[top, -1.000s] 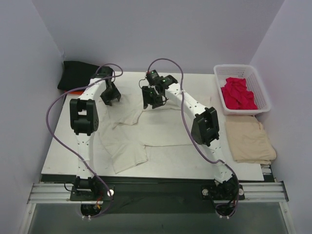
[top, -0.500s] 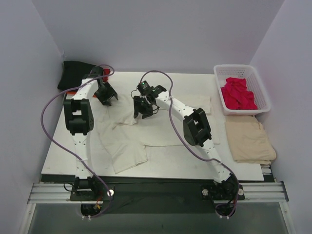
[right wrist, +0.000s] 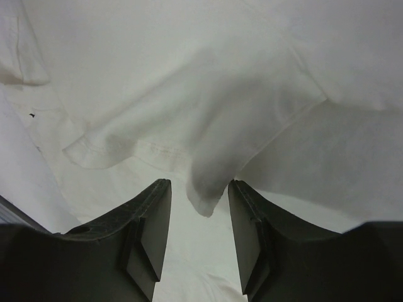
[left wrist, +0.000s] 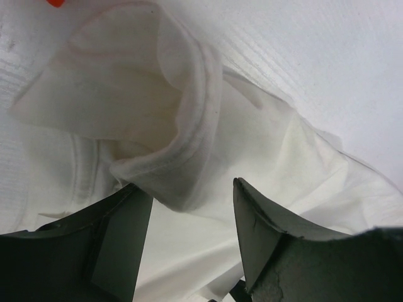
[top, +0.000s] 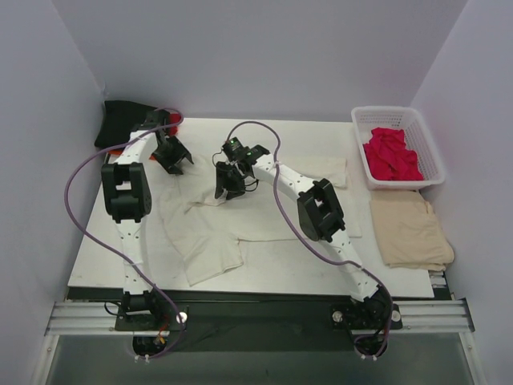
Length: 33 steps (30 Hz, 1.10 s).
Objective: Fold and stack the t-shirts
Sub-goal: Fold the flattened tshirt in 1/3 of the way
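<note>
Left wrist view: left gripper (left wrist: 186,189) unclenched around a hem of the cream shirt (left wrist: 283,145), right gripper (right wrist: 198,184) likewise; a shallow pinch may slip, bunching cloth.

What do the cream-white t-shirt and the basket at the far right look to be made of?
The cream-white t-shirt looks like soft matte knit cloth, likely cotton: it folds limply and shows stitched hems. The basket looks like rigid white moulded plastic, judging by its even open lattice walls.

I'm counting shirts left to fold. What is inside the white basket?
The basket holds a crumpled crimson t-shirt. Whether another shirt lies beneath it cannot be seen; the cloth covers the bottom.
</note>
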### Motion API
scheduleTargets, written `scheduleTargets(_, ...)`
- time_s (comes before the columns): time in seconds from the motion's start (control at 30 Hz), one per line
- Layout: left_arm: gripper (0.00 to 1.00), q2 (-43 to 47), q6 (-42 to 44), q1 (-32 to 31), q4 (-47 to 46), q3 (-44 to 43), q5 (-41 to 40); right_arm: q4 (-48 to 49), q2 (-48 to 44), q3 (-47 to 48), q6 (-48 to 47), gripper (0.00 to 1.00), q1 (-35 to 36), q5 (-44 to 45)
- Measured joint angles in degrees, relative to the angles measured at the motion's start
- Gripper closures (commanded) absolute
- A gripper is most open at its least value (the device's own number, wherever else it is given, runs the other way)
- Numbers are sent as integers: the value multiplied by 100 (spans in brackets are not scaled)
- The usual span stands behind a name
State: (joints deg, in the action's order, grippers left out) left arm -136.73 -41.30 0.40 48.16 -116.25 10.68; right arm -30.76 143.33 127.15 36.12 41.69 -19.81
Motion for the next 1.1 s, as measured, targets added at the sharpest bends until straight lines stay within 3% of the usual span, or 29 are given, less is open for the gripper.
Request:
scheduleTargets(0.07,36,0,-28,42,-13,13,96,0,0,-48,2,59,2,-2)
scheduleTargets(0.17,36,0,-50,72,-48,48,197,2,0,-68,2,67,2,-2)
scheduleTargets(0.2,36,0,-52,81,-57,52,219,7,0,-68,4,82,2,-2)
scheduleTargets(0.3,36,0,-52,90,-74,68,251,20,0,-74,9,100,2,-2)
scheduleTargets(0.8,35,-160,-57,133,118,-234,308,297,-595,-1351,-55,100,98,262)
scheduleTargets(1.1,35,-195,-44,136,177,-308,299,260,-732,-1519,-157,100,177,485)
